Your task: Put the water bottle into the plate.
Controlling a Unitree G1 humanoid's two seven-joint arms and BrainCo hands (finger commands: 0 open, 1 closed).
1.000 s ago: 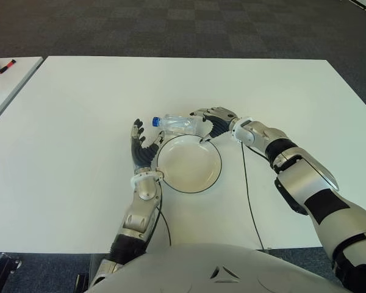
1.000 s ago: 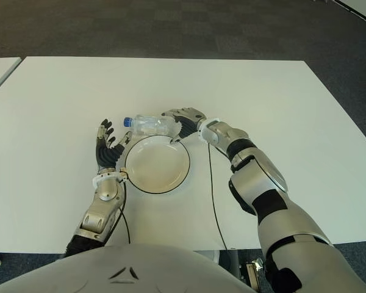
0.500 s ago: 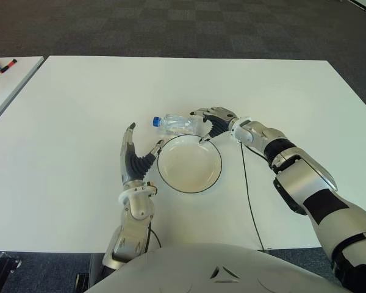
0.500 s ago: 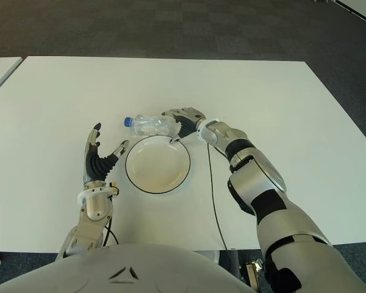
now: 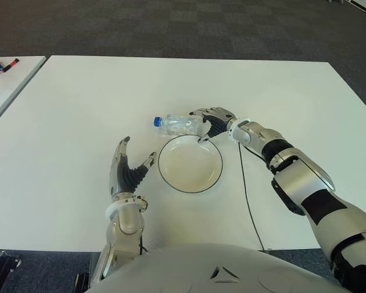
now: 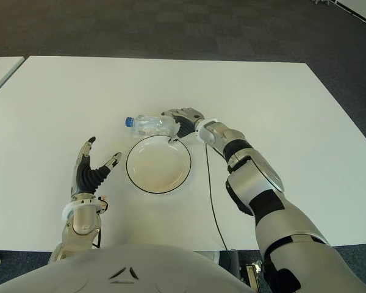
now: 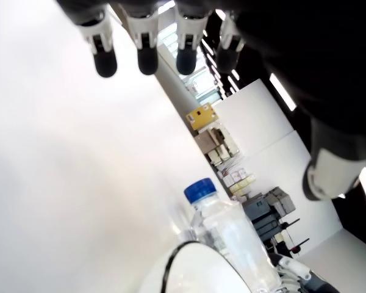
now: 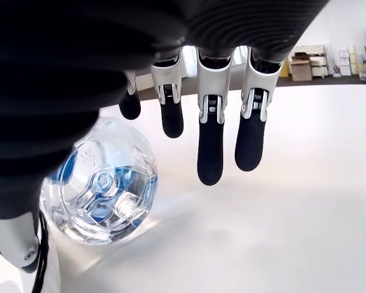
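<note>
Water bottle (image 5: 178,125), one, blue-capped, is lying beside one plate (image 5: 190,164); right robot hand (image 5: 212,119) is hovering uncurled at its base, left robot hand (image 5: 125,171) is spreading empty.

White worktop (image 5: 280,85), rectangular, dark carpet floor (image 5: 171,24) beyond it. Lying on it: white plate (image 5: 190,163) with dark rim near the middle, clear water bottle (image 5: 178,124) with blue cap on its side just beyond the plate's far edge, thin black cable (image 5: 246,195) right of the plate.
</note>
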